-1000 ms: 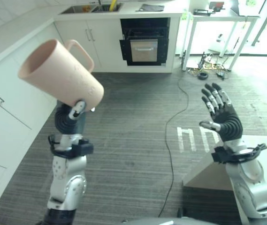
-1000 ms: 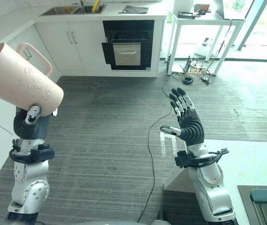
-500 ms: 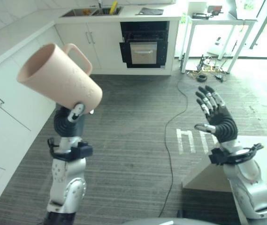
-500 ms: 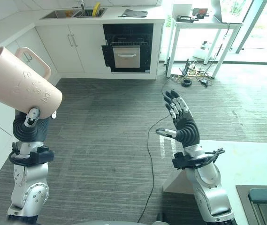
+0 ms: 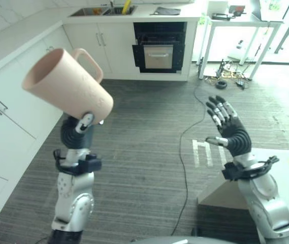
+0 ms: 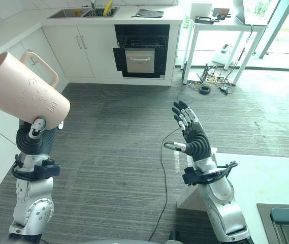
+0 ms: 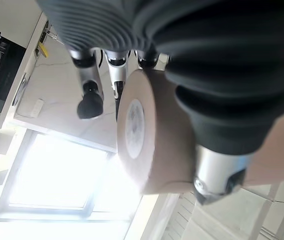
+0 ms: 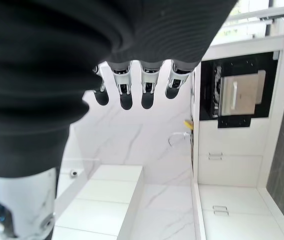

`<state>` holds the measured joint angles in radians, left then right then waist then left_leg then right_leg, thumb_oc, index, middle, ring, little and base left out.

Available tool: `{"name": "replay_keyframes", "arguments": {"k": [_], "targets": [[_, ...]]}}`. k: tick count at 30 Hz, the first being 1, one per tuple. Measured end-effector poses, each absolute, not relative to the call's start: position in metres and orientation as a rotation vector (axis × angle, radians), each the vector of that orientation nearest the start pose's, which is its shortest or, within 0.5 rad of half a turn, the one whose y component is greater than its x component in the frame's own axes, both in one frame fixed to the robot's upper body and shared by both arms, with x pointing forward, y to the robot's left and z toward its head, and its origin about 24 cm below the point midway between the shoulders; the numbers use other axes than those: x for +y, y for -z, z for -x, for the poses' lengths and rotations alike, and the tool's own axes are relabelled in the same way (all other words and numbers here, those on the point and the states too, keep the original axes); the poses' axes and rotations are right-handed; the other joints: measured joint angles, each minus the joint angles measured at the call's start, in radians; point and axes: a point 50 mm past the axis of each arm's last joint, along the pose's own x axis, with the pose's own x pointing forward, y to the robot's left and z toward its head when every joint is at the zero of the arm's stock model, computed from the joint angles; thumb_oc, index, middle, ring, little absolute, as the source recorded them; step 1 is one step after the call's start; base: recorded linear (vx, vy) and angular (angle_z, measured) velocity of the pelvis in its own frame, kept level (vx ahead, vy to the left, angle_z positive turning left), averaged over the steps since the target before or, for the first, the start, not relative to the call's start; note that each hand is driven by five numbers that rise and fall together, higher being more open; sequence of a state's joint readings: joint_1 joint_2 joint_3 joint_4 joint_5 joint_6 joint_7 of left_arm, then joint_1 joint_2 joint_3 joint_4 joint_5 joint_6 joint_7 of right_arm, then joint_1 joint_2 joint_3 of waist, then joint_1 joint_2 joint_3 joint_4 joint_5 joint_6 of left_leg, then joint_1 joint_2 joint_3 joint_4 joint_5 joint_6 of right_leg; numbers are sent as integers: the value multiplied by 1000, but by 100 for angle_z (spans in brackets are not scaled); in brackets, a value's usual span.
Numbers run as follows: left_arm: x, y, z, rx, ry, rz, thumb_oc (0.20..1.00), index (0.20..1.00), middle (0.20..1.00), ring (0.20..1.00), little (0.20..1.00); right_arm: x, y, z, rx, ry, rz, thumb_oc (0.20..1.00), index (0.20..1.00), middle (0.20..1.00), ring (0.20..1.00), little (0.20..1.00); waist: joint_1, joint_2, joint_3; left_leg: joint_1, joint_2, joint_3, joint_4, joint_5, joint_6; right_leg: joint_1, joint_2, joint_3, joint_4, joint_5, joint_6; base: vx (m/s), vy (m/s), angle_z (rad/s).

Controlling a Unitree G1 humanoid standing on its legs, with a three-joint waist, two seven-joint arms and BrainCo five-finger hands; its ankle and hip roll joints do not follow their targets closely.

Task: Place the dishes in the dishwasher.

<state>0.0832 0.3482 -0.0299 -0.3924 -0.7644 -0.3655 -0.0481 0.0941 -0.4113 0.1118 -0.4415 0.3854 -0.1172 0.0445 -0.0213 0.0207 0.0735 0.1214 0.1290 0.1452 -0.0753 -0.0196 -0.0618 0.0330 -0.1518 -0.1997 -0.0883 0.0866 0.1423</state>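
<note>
Gripping one mug (image 5: 67, 84), left hand (image 5: 76, 131)

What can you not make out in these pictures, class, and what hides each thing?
- Left hand: in the eye views the pink mug covers its fingers.
- Mug's inside: its mouth only partly faces the camera.
- Items in the sink: too small, cut by the top edge.
- Dark rack: cut by the bottom right corner.
</note>
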Motion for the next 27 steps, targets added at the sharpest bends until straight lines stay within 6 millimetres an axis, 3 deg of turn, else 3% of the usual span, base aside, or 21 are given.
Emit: {"name": "replay_keyframes", "arguments": {"k": [1, 2, 4, 5, 6, 7, 8, 9, 10, 11, 12, 13, 14, 15, 17, 18, 20, 23, 25, 26, 27], "targets": [[195, -147, -215, -606, 162, 441, 200, 200, 200, 200, 200, -166, -132, -219, -386, -290, -28, 1000, 1000, 1000, 1000, 1000, 0, -1, 0, -6, 2, 4, 19, -5, 8, -2, 2, 3, 0, -4, 0, 87, -171, -10], [197, -141, -213, -581, 148, 437, 200, 200, 200, 200, 200, -168, -128, -219, -366, -280, -48, 1000, 1000, 1000, 1000, 1000, 0, -11, 2, -41, 3, 3, 93, -22, 34, -17, 4, 31, 11, -19, -10, 57, -197, -14], [205, -128, -207, -526, 97, 429, 200, 200, 200, 200, 200, -174, -116, -216, -315, -252, -49, 1000, 1000, 1000, 1000, 1000, 0, -30, 6, -141, 14, -3, 275, -29, 47, -64, 16, 80, 82, -62, -43, 32, -192, -14], [212, -123, -204, -507, 69, 412, 200, 200, 200, 200, 200, -176, -115, -217, -307, -245, -59, 1000, 1000, 1000, 1000, 1000, 4, -39, 26, -226, 30, -15, 430, -23, 37, -134, 28, 82, 237, -129, -90, 81, -87, -6], [221, -124, -201, -509, 49, 374, 200, 200, 200, 200, 200, -181, -115, -215, -314, -223, -62, 1000, 1000, 1000, 1000, 1000, 6, -80, 59, -364, 40, -39, 680, 48, -54, -227, 40, 81, 456, -237, -145, 193, 45, 4], [227, -119, -198, -490, 23, 366, 200, 200, 200, 200, 200, -188, -114, -213, -306, -202, -49, 1000, 1000, 1000, 1000, 1000, -4, -99, 77, -457, 23, -96, 821, 84, -60, -236, 39, 98, 495, -296, -154, 214, 98, 3], [228, -105, -194, -438, -7, 380, 200, 200, 200, 200, 200, -196, -108, -210, -284, -164, -43, 1000, 1000, 1000, 1000, 1000, 1, -89, 89, -502, 7, -126, 852, 33, -11, -232, 43, 100, 482, -300, -157, 278, 165, -18], [228, -98, -190, -408, -28, 390, 200, 200, 200, 200, 200, -202, -104, -208, -271, -133, -42, 1000, 1000, 1000, 1000, 1000, -1, -84, 95, -489, -11, -67, 637, -11, 40, -210, 50, 101, 409, -279, -151, 328, 261, -57], [226, -104, -196, -443, 2, 389, 200, 200, 200, 200, 200, -203, -107, -208, -283, -128, -40, 1000, 1000, 1000, 1000, 1000, -11, -63, 108, -427, -16, 31, 366, -12, 46, -136, 57, 61, 275, -190, -147, 589, 504, -58], [226, -107, -197, -469, 11, 385, 200, 200, 200, 200, 200, -207, -105, -203, -280, -122, -49, 1000, 1000, 1000, 1000, 1000, -53, -35, 108, -366, -5, 74, 160, -12, 46, -69, 76, 22, 168, -163, -130, 689, 625, -43], [226, -108, -198, -476, 14, 384, 200, 200, 200, 200, 200, -210, -106, -202, -281, -112, -41, 1000, 1000, 1000, 1000, 1000, -63, -22, 113, -357, 4, 86, 77, -12, 46, -55, 81, 23, 138, -156, -120, 675, 601, -11], [227, -104, -202, -477, 4, 386, 200, 200, 200, 200, 200, -212, -106, -202, -276, -121, -13, 1000, 1000, 1000, 1000, 1000, -75, 1, 110, -368, 14, 54, -14, -15, 37, -47, 90, 27, 105, -158, -113, 631, 538, -14], [227, -98, -210, -468, -18, 405, 200, 200, 200, 200, 200, -211, -110, -206, -284, -148, 13, 1000, 1000, 1000, 1000, 1000, -71, 8, 123, -369, 15, 32, -9, -14, 42, -27, 87, 37, 92, -156, -112, 567, 435, -19], [225, -95, -217, -454, -34, 429, 200, 200, 200, 200, 200, -210, -114, -208, -300, -169, 22, 1000, 1000, 1000, 1000, 1000, -58, -5, 129, -359, 6, 19, 48, -14, 44, 9, 64, 52, 92, -156, -105, 490, 360, -26], [220, -109, -215, -512, 8, 428, 200, 200, 200, 200, 200, -211, -124, -195, -355, -166, 23, 1000, 1000, 1000, 1000, 1000, -33, -35, 105, -328, -44, 26, 252, -29, 65, 70, -1, 50, 110, -198, -52, 429, 270, -24], [218, -115, -212, -535, 29, 426, 200, 200, 200, 200, 200, -211, -129, -188, -381, -161, 23, 1000, 1000, 1000, 1000, 1000, -27, -23, 77, -308, -59, 6, 224, -22, 64, 82, 0, 60, 110, -223, -27, 432, 285, -10], [215, -125, -212, -562, 71, 415, 200, 200, 200, 200, 200, -201, -128, -184, -396, -160, -41, 1000, 1000, 1000, 1000, 1000, -18, -86, 56, -267, -141, 2, 207, -7, 92, 112, -70, 64, 162, -234, 3, 316, 249, 36], [212, -130, -220, -545, 116, 398, 200, 200, 200, 200, 200, -187, -137, -194, -457, -178, -73, 1000, 1000, 1000, 1000, 1000, 15, -92, 53, -208, -190, -67, 163, -6, 138, -4, -113, 70, 494, -232, -24, 319, 279, 75], [215, -133, -219, -539, 121, 376, 200, 200, 200, 200, 200, -186, -143, -201, -489, -152, -71, 1000, 1000, 1000, 1000, 1000, 68, -93, 52, -176, -221, -78, 193, -34, 162, -69, -127, 95, 679, -133, -42, 341, 328, 61], [215, -134, -218, -535, 130, 368, 200, 200, 200, 200, 200, -186, -141, -205, -482, -134, -87, 1000, 1000, 1000, 1000, 1000, 83, -89, 53, -163, -229, -80, 225, -41, 166, -106, -137, 108, 774, -41, -60, 330, 279, 43], [213, -136, -215, -539, 143, 370, 200, 200, 200, 200, 200, -185, -138, -206, -467, -135, -77, 1000, 1000, 1000, 1000, 1000, 93, -67, 59, -131, -224, -84, 230, -57, 216, -158, -136, 111, 888, -35, -71, 330, 189, 2]]}}
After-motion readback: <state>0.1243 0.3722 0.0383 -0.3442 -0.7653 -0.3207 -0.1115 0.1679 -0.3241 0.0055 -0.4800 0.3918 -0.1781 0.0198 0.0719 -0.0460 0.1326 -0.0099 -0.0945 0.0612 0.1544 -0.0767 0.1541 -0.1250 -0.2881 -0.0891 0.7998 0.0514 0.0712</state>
